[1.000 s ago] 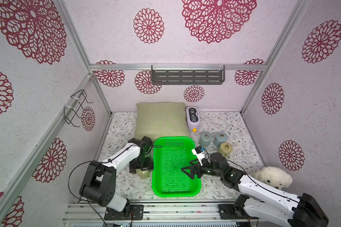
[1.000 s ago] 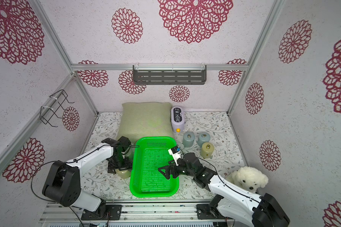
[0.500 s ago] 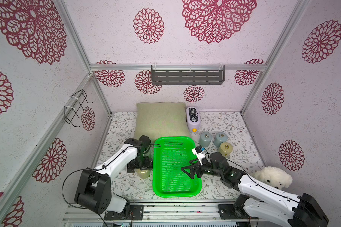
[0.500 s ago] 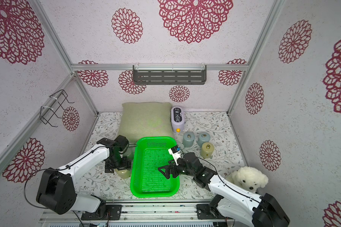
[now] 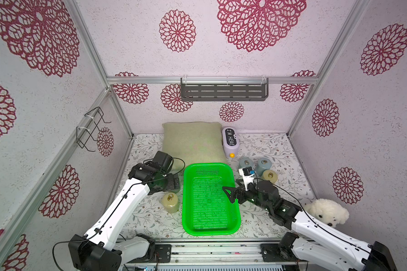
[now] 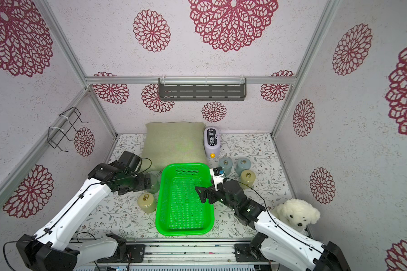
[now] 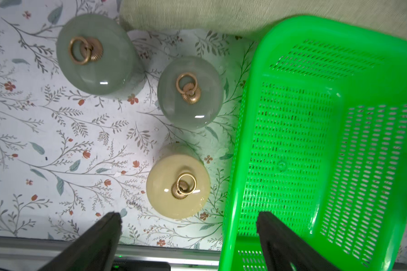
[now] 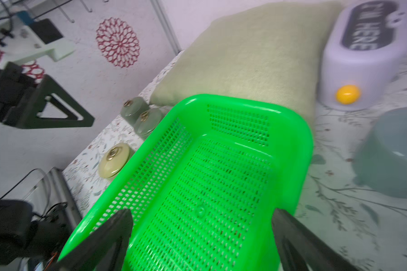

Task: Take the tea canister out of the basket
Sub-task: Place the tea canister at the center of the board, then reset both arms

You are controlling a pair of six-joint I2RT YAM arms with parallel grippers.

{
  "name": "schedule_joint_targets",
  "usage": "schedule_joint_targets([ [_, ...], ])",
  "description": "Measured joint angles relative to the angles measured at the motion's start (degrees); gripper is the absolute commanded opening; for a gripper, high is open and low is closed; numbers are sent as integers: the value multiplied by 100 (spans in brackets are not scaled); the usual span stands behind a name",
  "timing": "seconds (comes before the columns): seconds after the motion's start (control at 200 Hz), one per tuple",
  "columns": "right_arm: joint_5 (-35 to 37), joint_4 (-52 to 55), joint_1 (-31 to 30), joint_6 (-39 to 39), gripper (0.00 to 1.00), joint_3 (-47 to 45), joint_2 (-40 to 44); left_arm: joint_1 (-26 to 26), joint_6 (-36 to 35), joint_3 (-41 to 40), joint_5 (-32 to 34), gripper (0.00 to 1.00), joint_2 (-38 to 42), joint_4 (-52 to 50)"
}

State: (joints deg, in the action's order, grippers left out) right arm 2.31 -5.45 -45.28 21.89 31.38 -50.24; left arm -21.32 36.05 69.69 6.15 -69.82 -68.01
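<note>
The tea canister (image 5: pixel 170 203), the cream one with the brass ring on its lid, now stands upright on the floral table just outside the basket (image 5: pixel 208 231), at about nine o'clock from the basket's middle, close to the basket's wall but seemingly not touching it. A second ago the left gripper (image 7: pixel 189 215) was down over this canister. It has since lifted off and drawn back toward ten o'clock, and the wrist view shows its jaws spread wide with nothing between them, the canister free below. The right gripper (image 8: pixel 201 211) has shifted a little: it hangs over the basket's three o'clock rim, jaws likewise wide apart and empty. In both top views the mesh bottom is bare. Two grey-green canisters (image 7: pixel 189 91) stand farther back, between the cream one and the cushion (image 5: pixel 193 140) at twelve o'clock. Judged from this, the release is done and the task looks complete, and what remains is for the arms to pull clear without knocking the canister
</note>
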Motion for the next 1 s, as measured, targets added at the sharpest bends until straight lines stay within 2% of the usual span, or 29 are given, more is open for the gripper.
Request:
schedule_joint_targets([
  [0.22, 1650, -166, 479, -411, 99, -26, 103, 83, 107, 11, 557, 97, -94, 951],
  [0.49, 3025, -1832, 1394, -1338, 99, -1016, -17, 350, -118, 70, 1912, 97, -750, 2098],
  [0.615, 3272, -2667, 2028, -1641, 99, -1425, -428, 752, -358, -229, 2297, 97, -778, 2927],
  [0.796, 3401, -3814, 2734, -1932, 99, -1580, -1593, 1307, -1025, -1596, 2671, 97, -527, 4817],
  [0.886, 3340, -4240, 3005, -1956, 99, -1696, -2059, 1561, -1351, -2155, 2717, 97, -525, 5652],
  [1.001, 3235, -4828, 3327, -1965, 99, -1694, -2662, 2011, -1478, -2430, 2575, 97, -699, 6430],
])
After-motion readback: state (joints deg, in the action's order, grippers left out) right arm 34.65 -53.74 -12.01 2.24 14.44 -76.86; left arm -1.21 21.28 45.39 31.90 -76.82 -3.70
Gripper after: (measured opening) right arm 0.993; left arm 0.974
